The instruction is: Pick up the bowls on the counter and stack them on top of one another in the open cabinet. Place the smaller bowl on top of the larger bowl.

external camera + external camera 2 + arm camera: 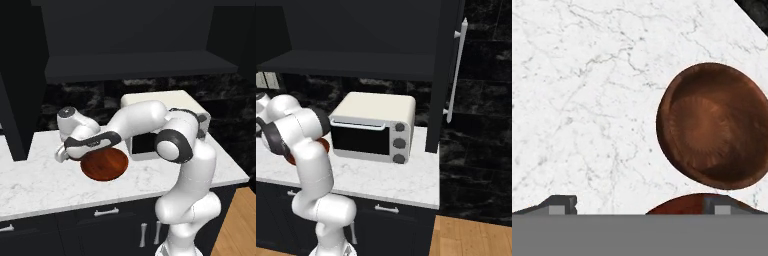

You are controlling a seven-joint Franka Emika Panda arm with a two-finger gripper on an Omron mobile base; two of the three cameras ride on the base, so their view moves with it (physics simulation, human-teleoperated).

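Veined white marble counter point(587, 100), round deep wooden smaller bowl point(714, 125), wide reddish larger bowl point(105, 164), pincer point(639, 205) spread apart.

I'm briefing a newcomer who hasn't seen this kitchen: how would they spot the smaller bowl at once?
Start at the white marble counter left of the cream toaster oven. A wide, shallow, reddish-brown bowl sits there under the robot's forearm. The smaller bowl stands just beside it, apart from it: darker brown, deeper, clearly narrower.

Two wooden bowls, smaller bowl point(714, 125), larger bowl point(105, 165), one toaster oven point(373, 127)
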